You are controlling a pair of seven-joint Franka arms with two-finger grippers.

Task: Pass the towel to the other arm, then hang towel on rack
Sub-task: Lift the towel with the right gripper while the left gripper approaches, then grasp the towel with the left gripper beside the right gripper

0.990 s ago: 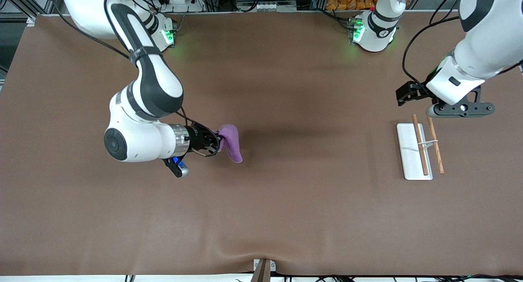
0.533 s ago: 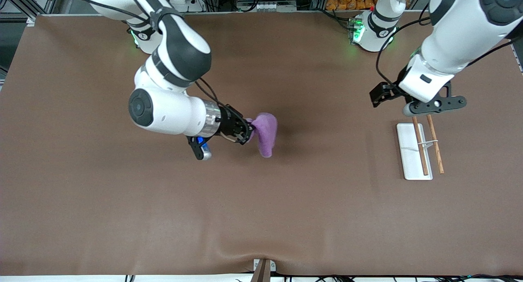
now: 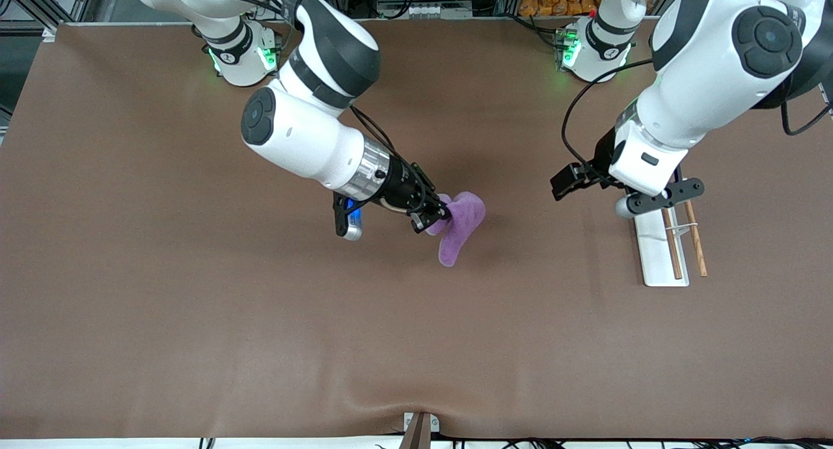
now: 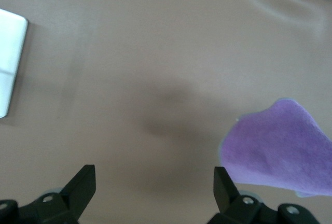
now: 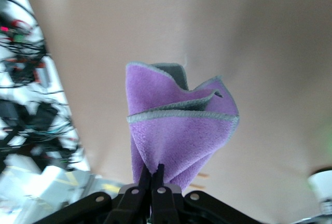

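Now mid-table: right gripper (image 3: 435,220) up in the air over the brown table (image 3: 195,319), fingers pressed together on one edge of the purple towel (image 3: 459,226). Towel hanging clear of the surface, bunched at the pinch, folds and grey hem showing in the right wrist view (image 5: 179,125), loose end drooping toward the front edge of the table. Left gripper (image 3: 634,205) raised over bare table between the rack and the towel, fingers (image 4: 83,182) spread wide, nothing between them; towel visible off to one side in the left wrist view (image 4: 280,149). Rack (image 3: 658,254) flat on the table toward the left arm's end, white base plate with two brown rods (image 3: 696,244) lying along it, well apart from the towel.
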